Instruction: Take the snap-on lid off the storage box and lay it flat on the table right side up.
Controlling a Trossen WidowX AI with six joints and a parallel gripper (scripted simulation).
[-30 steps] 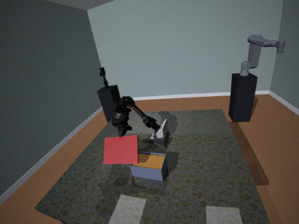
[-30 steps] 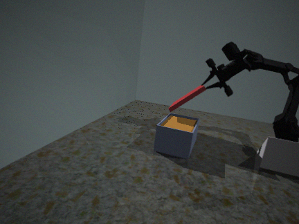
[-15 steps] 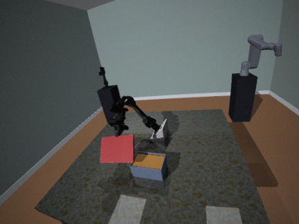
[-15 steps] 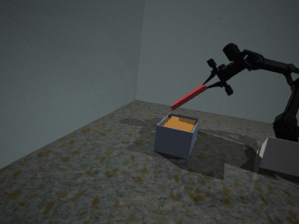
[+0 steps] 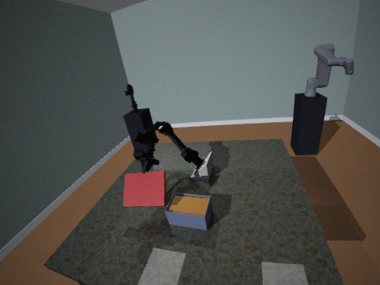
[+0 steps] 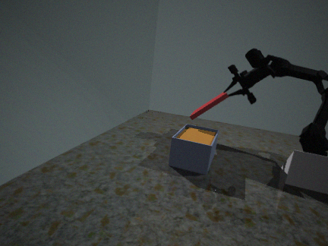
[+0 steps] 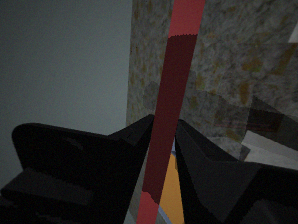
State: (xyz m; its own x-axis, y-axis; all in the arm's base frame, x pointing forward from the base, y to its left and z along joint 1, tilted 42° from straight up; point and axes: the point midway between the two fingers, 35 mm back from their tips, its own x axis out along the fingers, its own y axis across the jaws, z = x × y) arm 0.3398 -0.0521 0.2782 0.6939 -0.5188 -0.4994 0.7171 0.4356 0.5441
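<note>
My gripper [image 5: 145, 171] [image 6: 226, 93] [image 7: 164, 122] is shut on one edge of the red lid [image 5: 144, 189] [image 6: 209, 105] [image 7: 175, 75]. The lid is off the box and held in the air, tilted, with its far edge lower than the held edge. In the top view it hangs to the left of the box. The blue-grey storage box [image 5: 188, 221] [image 6: 188, 157] stands upright on the table [image 5: 264, 198] [image 6: 95, 197], open at the top, with orange showing inside. In the wrist view the lid and fingers hide most of the box.
A pale wedge-shaped block [image 5: 208, 171] [image 6: 309, 171] [image 7: 272, 150] stands by my arm's base, behind the box in the top view. A black pedestal [image 5: 306, 125] with a grey arm [image 5: 324, 70] stands beyond the table's right edge.
</note>
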